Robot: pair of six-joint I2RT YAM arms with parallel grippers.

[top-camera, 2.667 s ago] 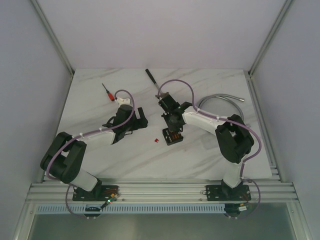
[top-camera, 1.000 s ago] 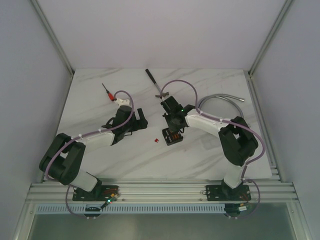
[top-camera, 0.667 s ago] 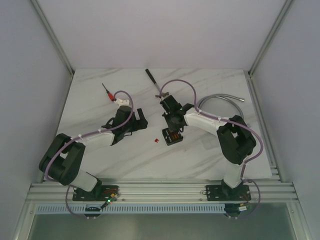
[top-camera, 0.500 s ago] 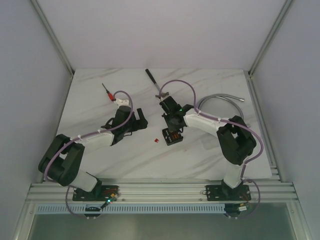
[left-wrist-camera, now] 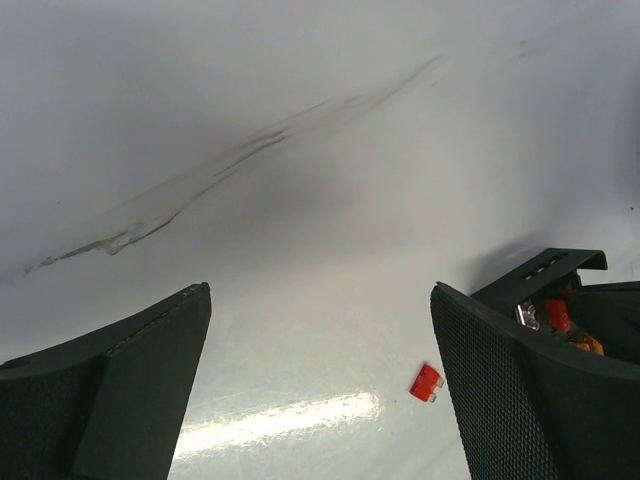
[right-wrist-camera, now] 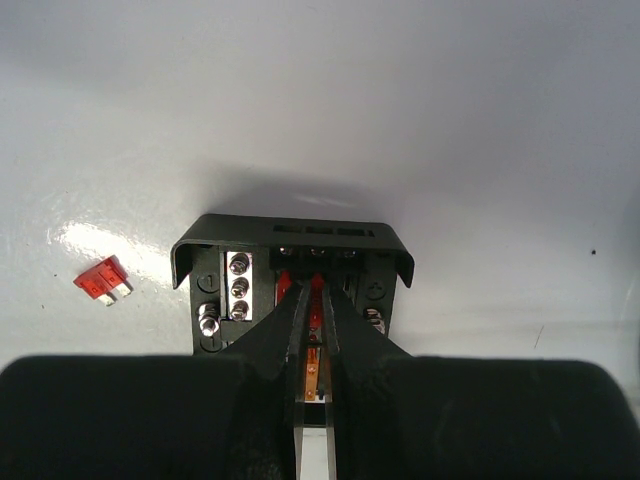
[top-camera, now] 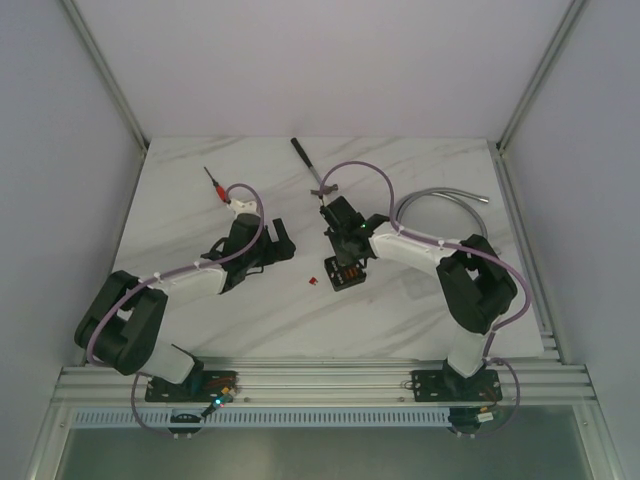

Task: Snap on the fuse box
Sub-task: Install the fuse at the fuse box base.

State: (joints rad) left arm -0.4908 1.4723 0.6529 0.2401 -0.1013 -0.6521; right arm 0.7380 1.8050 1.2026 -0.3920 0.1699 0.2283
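Observation:
The fuse box [top-camera: 346, 272] is a small black open box lying mid-table, with red and orange fuses in a row and silver screws [right-wrist-camera: 239, 277] at its left. My right gripper [top-camera: 345, 256] stands right over it. In the right wrist view the jaws [right-wrist-camera: 315, 290] are almost closed, pinching a red fuse in the box's [right-wrist-camera: 290, 232] row. My left gripper [top-camera: 281, 240] rests low on the table, left of the box, wide open and empty [left-wrist-camera: 320, 400]. The box's corner [left-wrist-camera: 545, 275] shows behind its right finger.
A loose red fuse [top-camera: 312, 281] lies on the table just left of the box; it also shows in the left wrist view [left-wrist-camera: 426, 382] and the right wrist view [right-wrist-camera: 103, 281]. A red-handled screwdriver [top-camera: 216, 186], a black-handled tool [top-camera: 305, 158] and a grey hose [top-camera: 445, 200] lie further back.
My right wrist has not shifted and stays over the fuse box. The left arm and the loose fuse have not moved.

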